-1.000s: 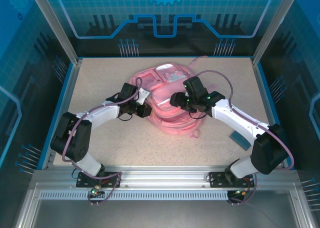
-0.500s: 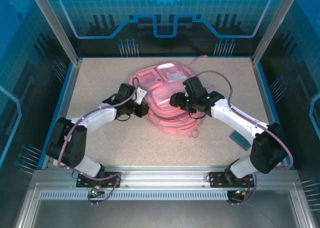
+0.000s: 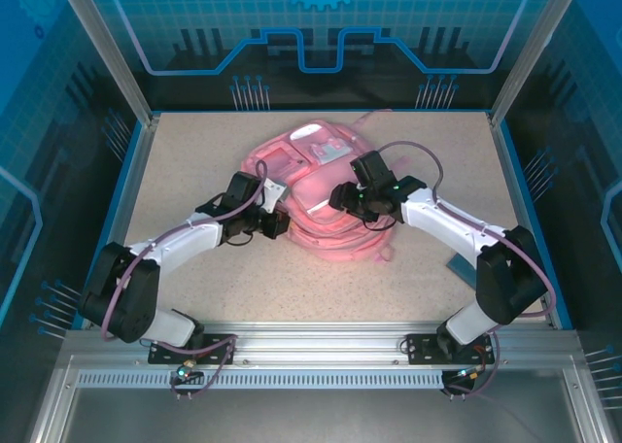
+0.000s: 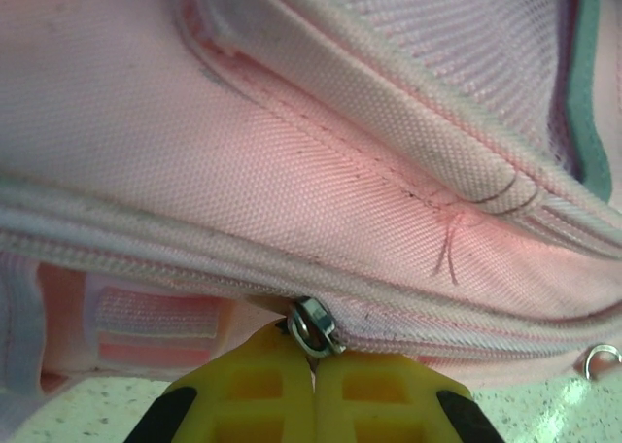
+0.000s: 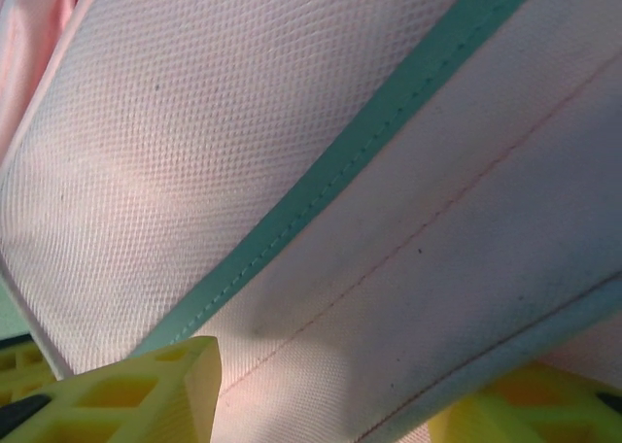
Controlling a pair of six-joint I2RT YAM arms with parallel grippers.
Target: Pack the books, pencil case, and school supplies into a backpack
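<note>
- Toward the middle of the desk (image 3: 194, 161), nearer its far edge than its near one, we see the pink backpack (image 3: 316, 208) lying flat, with pale patches (image 3: 326, 150) at its far end.
- We find the left tool (image 3: 284, 220) against the backpack's left side. In its wrist view, the tool (image 4: 313, 370) has its yellow fingertips (image 4: 258, 385) pressed together.
- A small metal zipper pull (image 4: 316, 326) is pinched right at those tips, on the zipper line that runs along the pink fabric just above the speckled desk.
- A little metal ring (image 4: 603, 357) shows at the right edge of that same view, low on the bag.
- We see the right tool (image 3: 337, 195) over the middle of the backpack, coming in from its right side.
- In the right wrist view, the tool (image 5: 326, 404) has its yellow fingers (image 5: 146, 390) well apart. Pale pink backpack fabric with a teal trim strip (image 5: 389, 103) spans the gap between them.
- We cannot tell whether those fingers are pressing on the fabric or merely standing on either side of it.
- Near the right edge of the desk lies a small blue item (image 3: 460, 266), partly hidden behind the right arm and well apart from the backpack. We cannot tell what it is.
</note>
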